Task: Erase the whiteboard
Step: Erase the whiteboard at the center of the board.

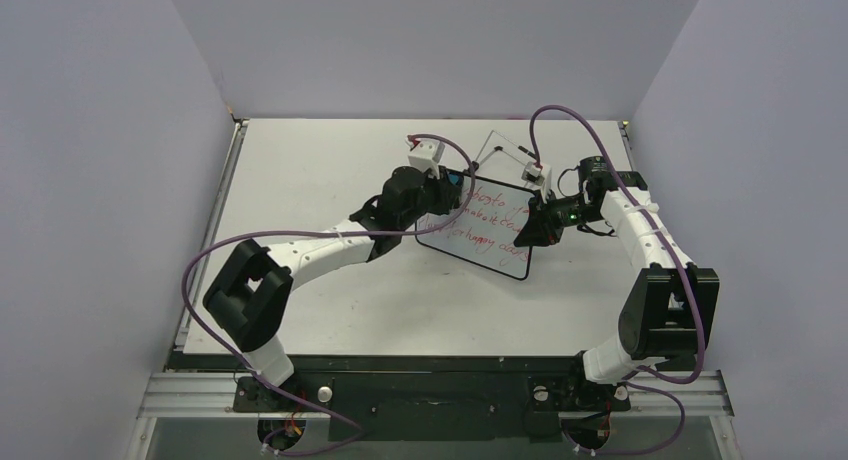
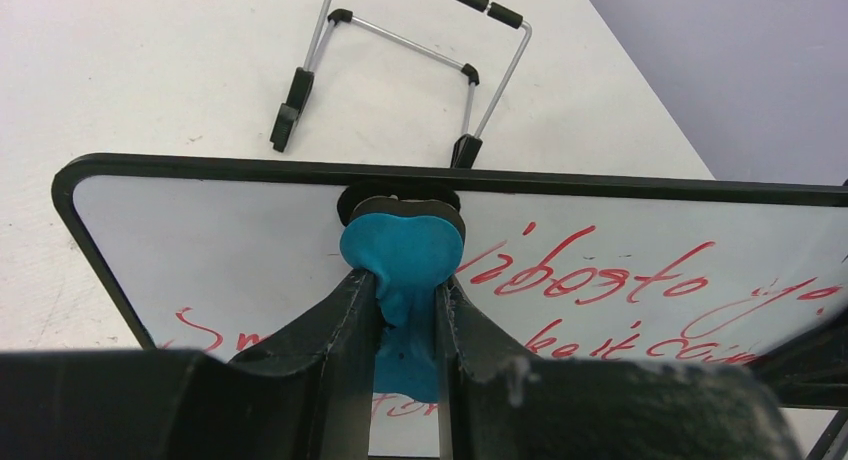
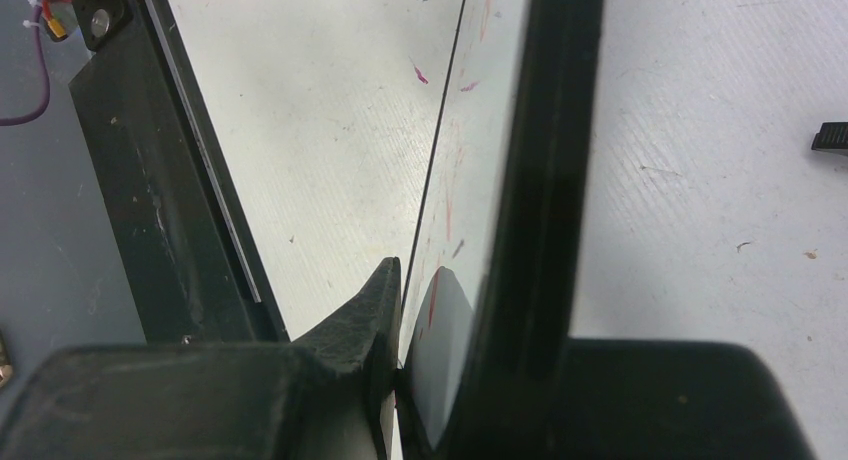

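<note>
— Where's the whiteboard (image 1: 488,235)?
— Mid-desk (image 1: 330,160), tilted, with red writing. The right end effector (image 1: 538,223) is clamped on its right edge.
— And the left?
— The left end effector (image 2: 408,290) is clamped on a blue eraser (image 2: 402,242), held against the board's top rim. A wire easel (image 2: 288,105) stands just behind.

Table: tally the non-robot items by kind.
whiteboard: 1
blue eraser: 1
wire easel stand: 1
Total: 3
</note>
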